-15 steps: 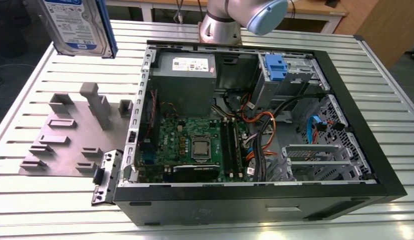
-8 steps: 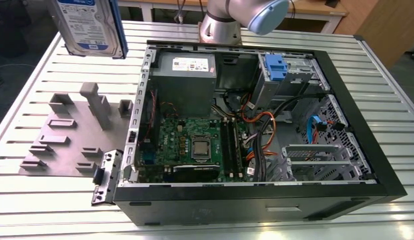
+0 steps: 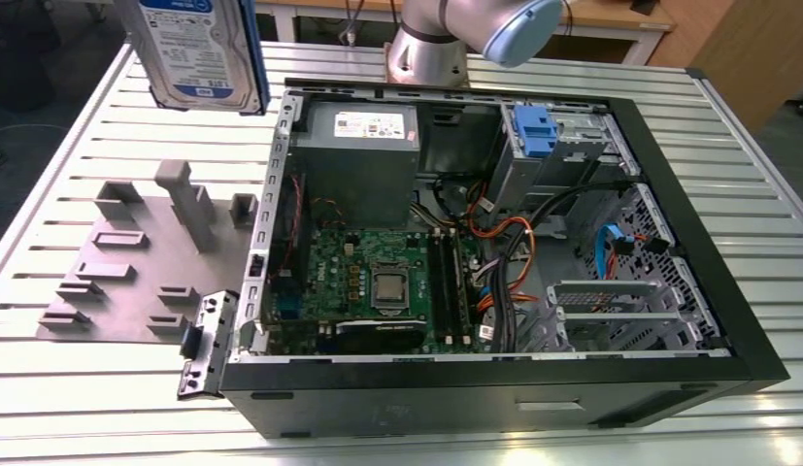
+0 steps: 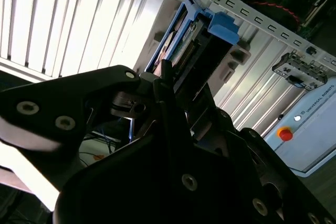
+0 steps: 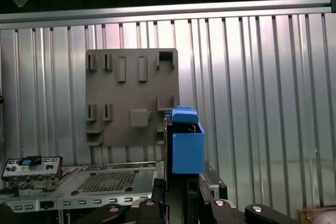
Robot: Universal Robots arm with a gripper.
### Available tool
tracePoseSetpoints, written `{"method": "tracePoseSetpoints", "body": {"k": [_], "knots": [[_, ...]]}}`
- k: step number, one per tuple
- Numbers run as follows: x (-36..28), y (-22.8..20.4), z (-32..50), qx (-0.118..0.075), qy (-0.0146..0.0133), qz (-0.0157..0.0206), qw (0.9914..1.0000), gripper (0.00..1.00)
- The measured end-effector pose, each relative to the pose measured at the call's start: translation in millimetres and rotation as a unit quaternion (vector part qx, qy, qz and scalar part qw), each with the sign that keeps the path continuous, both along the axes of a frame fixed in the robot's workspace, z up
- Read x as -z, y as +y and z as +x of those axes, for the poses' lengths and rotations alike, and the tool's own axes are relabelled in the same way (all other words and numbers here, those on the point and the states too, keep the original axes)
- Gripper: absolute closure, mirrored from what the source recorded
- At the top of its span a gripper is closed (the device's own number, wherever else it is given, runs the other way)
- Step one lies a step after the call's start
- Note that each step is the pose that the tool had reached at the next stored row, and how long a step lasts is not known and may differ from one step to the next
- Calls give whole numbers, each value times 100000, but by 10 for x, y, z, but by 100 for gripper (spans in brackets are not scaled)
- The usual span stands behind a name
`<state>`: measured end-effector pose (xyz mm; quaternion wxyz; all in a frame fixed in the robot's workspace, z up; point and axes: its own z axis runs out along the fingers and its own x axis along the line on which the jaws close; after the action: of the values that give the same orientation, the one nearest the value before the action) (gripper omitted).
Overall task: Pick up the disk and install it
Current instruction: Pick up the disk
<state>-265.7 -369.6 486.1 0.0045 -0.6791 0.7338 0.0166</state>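
The disk point(image 3: 194, 53) hangs upright in the air over the slatted table, to the exterior view's left of the open computer case point(image 3: 712, 262). Its white-and-blue label faces the exterior camera. In the first wrist view its blue end handle point(image 5: 187, 148) sticks out beyond my gripper point(image 5: 184, 188), which is shut on the disk's body. The second wrist view shows the disk point(image 4: 181, 43) with its body clamped between the black fingers point(image 4: 164, 80), pointing away from the wrist.
A grey fixture plate point(image 3: 142, 262) with upright pegs lies on the table below the disk. Inside the case sit a grey power-supply box point(image 3: 359, 146), the motherboard point(image 3: 375, 282), loose cables and another blue-handled carrier point(image 3: 533, 131). The arm's base point(image 3: 427, 53) stands behind the case.
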Motion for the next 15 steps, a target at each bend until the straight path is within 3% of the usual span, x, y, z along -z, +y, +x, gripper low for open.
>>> {"method": "tracePoseSetpoints", "body": {"k": [15], "knots": [[1, 0, 423, 0, 14, -4, 100000, 65]]}}
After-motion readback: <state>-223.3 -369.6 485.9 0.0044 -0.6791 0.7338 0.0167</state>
